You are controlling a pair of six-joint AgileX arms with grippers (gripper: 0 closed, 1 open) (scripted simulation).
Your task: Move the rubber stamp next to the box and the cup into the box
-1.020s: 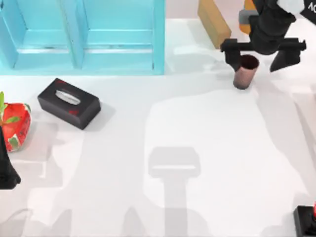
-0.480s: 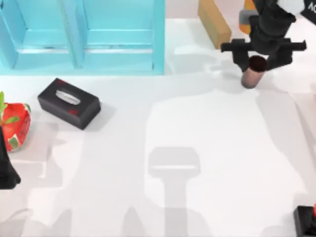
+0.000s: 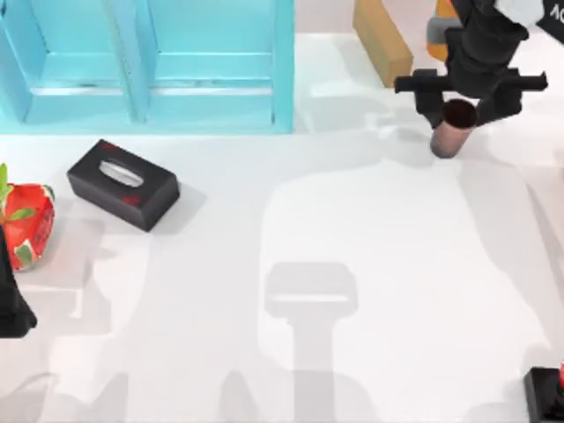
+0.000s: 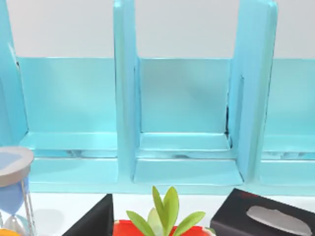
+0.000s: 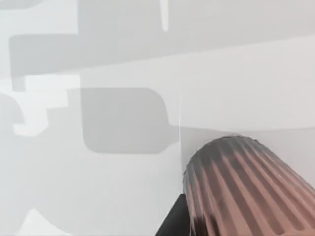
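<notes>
Box (image 3: 150,66): light blue, open-topped, split by upright dividers into compartments, at the table's far left; every compartment in the top view and the left wrist view (image 4: 184,123) holds nothing
Cup (image 3: 453,128): coppery brown tumbler with a dark inside, at the far right of the table (image 3: 352,264), well apart from the box; the right wrist view shows its ribbed wall (image 5: 246,187) from close by
Right gripper (image 3: 464,104): directly over the cup, one finger on each side of the rim, closed on it
Left gripper: a dark piece of the left arm (image 3: 11,300) sits at the table's left edge; one finger in sight at the bottom of the left wrist view
Stamp (image 3: 548,388): black base with a red knob, at the near right corner, cut off by the frame edge
Tissue box (image 3: 123,183): flat and black, on the table just in front of the blue box; its corner shows in the left wrist view (image 4: 266,219)
Red pot with a green plant (image 3: 25,220): at the left edge, partly cut off; its leaves rise in the left wrist view (image 4: 165,211)
Hourglass (image 4: 14,191): only partly in frame
Tan block (image 3: 382,40): far side, left of the right arm
Orange object (image 3: 441,22): mostly hidden behind the right arm, kind unclear
</notes>
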